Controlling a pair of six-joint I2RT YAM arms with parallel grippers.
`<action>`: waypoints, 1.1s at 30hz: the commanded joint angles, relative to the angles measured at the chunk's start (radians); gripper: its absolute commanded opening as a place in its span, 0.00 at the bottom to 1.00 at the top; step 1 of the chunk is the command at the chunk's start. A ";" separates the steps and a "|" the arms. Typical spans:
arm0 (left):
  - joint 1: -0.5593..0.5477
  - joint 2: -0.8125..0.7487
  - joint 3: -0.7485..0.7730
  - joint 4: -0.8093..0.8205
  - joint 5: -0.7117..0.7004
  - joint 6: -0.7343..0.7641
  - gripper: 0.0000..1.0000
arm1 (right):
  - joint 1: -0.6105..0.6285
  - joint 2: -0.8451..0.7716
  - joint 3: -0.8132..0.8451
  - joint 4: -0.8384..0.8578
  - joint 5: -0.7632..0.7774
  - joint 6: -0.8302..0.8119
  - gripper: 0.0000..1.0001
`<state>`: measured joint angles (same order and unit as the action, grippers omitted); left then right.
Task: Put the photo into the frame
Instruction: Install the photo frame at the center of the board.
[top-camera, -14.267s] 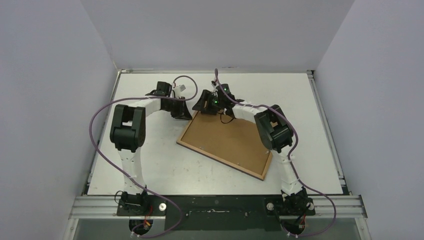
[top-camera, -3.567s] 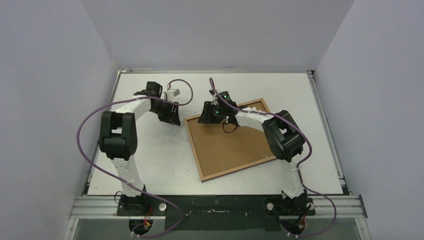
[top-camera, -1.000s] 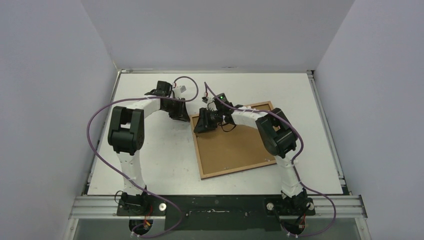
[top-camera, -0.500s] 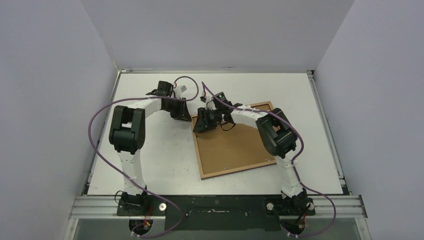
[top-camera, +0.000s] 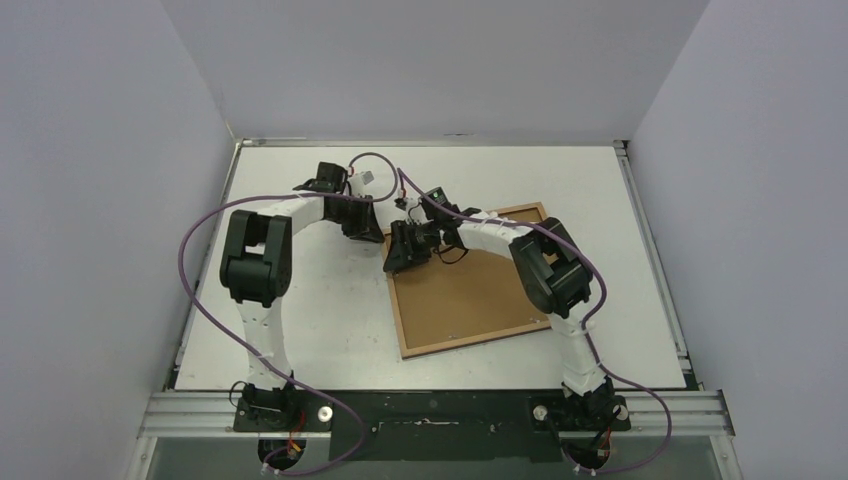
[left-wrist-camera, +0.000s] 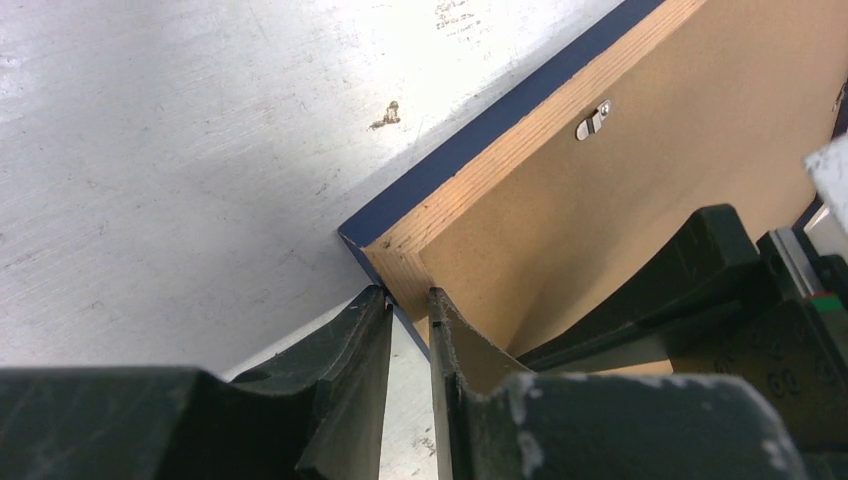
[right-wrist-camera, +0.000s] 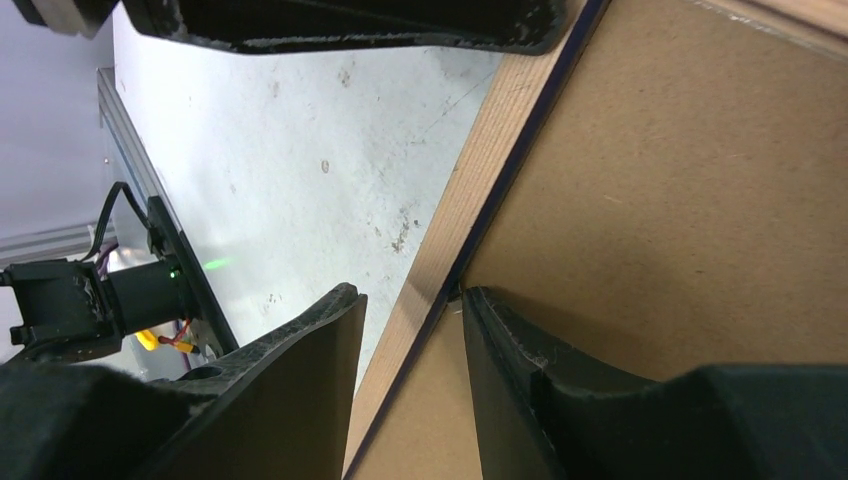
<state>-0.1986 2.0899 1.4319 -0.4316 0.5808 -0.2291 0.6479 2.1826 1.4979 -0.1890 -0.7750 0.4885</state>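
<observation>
The left gripper (left-wrist-camera: 407, 300) is seen with its jaws drawn almost together. The navy outer edge of the frame (left-wrist-camera: 520, 118) runs into the narrow slit between them, just beside the frame's far-left corner. Whether that edge is actually pinched cannot be told.

The right gripper (right-wrist-camera: 405, 295) is held with its jaws apart, astride the same side rail. One fingertip is set over the bare table (right-wrist-camera: 300, 150), clear of the wood. The other is planted at the seam where the rail meets the backing board (right-wrist-camera: 680, 180). This placement is judged to serve for prying the board out, with the left gripper steadying the corner so that the frame is not pushed across the table.

In the overhead view both arms are bent inward, so that the two grippers are brought close together at that corner. The frame is laid face down and slightly skewed, right of the table's centre, with its brown back uppermost. The backing board is seated in it, and a small metal turn clip (left-wrist-camera: 593, 120) is seen at the board's edge along the far rail.

The photo is not shown in any view, and its whereabouts cannot be told. The task is therefore judged to be at its opening stage, with the insertion not yet begun.
</observation>
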 joint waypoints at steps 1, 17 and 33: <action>-0.013 0.016 0.048 0.054 0.024 -0.004 0.19 | 0.022 0.000 0.021 -0.023 -0.026 -0.013 0.43; -0.018 0.015 0.054 0.047 0.024 0.005 0.17 | 0.037 0.053 0.086 0.011 -0.062 -0.004 0.40; -0.015 -0.009 0.048 0.032 0.010 0.025 0.16 | 0.032 -0.032 0.054 0.043 -0.122 0.070 0.40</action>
<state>-0.1997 2.0968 1.4406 -0.4309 0.5751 -0.2241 0.6540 2.2196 1.5417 -0.1848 -0.8139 0.5087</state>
